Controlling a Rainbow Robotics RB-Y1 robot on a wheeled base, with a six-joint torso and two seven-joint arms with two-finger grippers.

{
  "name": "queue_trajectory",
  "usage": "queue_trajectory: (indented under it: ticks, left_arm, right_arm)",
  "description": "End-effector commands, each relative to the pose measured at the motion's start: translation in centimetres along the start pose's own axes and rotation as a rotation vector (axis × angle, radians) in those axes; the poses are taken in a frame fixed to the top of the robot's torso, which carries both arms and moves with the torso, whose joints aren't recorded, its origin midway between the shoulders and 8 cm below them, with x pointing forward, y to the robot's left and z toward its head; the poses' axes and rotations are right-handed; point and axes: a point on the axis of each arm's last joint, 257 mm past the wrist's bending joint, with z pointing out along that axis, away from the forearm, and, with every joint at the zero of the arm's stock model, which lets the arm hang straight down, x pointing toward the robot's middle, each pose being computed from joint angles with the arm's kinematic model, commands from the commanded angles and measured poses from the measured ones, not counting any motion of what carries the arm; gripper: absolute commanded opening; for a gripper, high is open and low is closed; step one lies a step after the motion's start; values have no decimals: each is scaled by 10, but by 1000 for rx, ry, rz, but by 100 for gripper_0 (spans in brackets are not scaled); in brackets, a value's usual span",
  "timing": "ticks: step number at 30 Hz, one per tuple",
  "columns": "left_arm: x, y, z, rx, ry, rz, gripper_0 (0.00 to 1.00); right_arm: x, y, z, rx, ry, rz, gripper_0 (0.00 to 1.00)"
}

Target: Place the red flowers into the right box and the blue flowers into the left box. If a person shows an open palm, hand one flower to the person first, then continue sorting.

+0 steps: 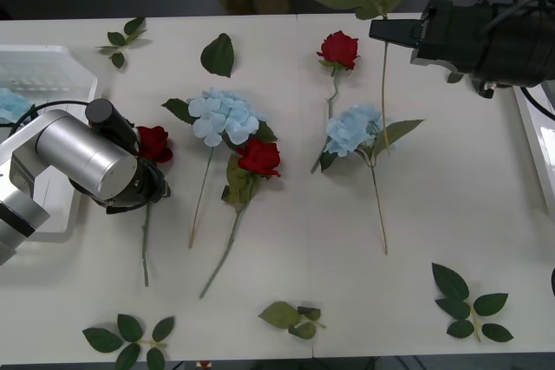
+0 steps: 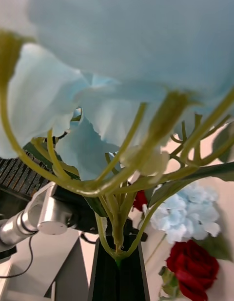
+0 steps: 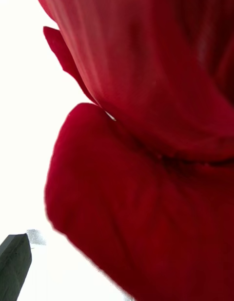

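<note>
Right gripper (image 1: 390,30), reaching in from the table's far right, clenched on a raised blue flower (image 2: 122,76), stem (image 1: 384,93) hanging down. Left gripper (image 1: 143,171), bent low beside the left box (image 1: 52,71), over a red rose (image 1: 154,143); grip open.

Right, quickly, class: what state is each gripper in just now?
Left gripper: down at a red rose; open.
Right gripper: closed, holding a lifted blue flower by its stem.
</note>
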Motion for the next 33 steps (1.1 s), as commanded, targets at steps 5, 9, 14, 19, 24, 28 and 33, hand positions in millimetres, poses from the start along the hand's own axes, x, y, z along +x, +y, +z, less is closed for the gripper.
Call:
queue_trajectory:
  ticks: [5,9,14,19,24,28,33]
  left_arm:
    - [-8,-24,-28,98,-18,32,100]
    - [-17,-39,-79,192,0,60,100]
    - [-34,-52,-137,308,-45,141,100]
    - [-57,-86,-195,500,-184,279,100]
    - [-68,-141,-242,743,-327,382,100]
    - [-68,-174,-277,922,-399,415,100]
    - [-57,-201,-314,1098,-443,453,100]
  right_arm:
    - [23,54,45,-123,-40,-35,0]
    - [31,58,57,-135,-35,-24,0]
    - [31,57,65,-123,-51,-22,0]
    - [27,60,66,-130,-70,-13,0]
    - [21,67,71,-157,-101,6,0]
    - [18,71,76,-165,-122,6,0]
    - [17,77,82,-184,-139,5,0]
